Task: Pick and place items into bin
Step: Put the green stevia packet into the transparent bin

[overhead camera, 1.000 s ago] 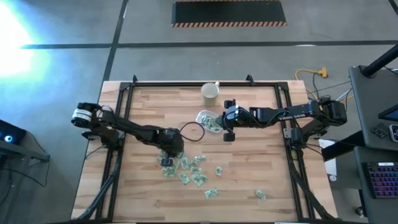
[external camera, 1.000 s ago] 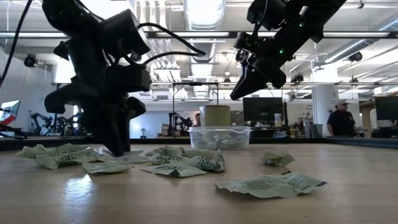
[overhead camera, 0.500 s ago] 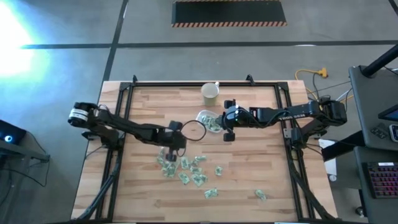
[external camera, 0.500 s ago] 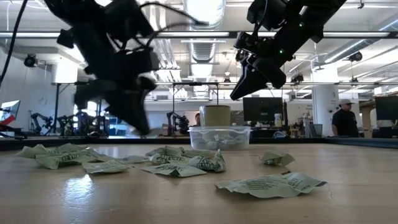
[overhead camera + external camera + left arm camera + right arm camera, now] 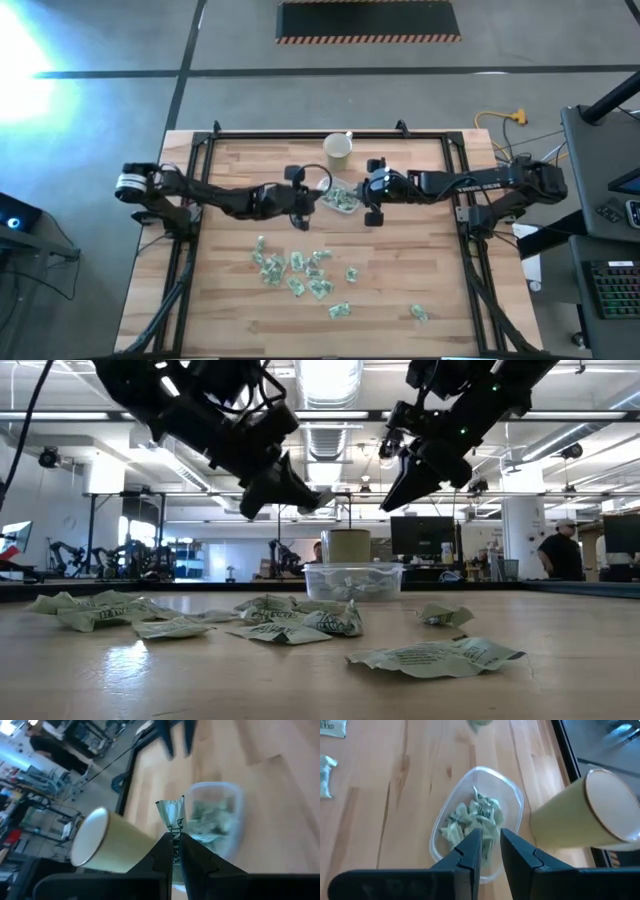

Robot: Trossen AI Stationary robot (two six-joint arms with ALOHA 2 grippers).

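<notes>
Lifted from the desk pile, left tool carries a pinched packet toward the bin; right tool hovers there, fingers slightly parted, empty.

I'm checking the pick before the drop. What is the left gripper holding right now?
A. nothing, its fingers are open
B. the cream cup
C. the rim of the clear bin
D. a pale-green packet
D: in the left wrist view the left gripper is shut on a packet that sticks out past its fingertips, with the bin and the cup lying beyond it, untouched.
</notes>
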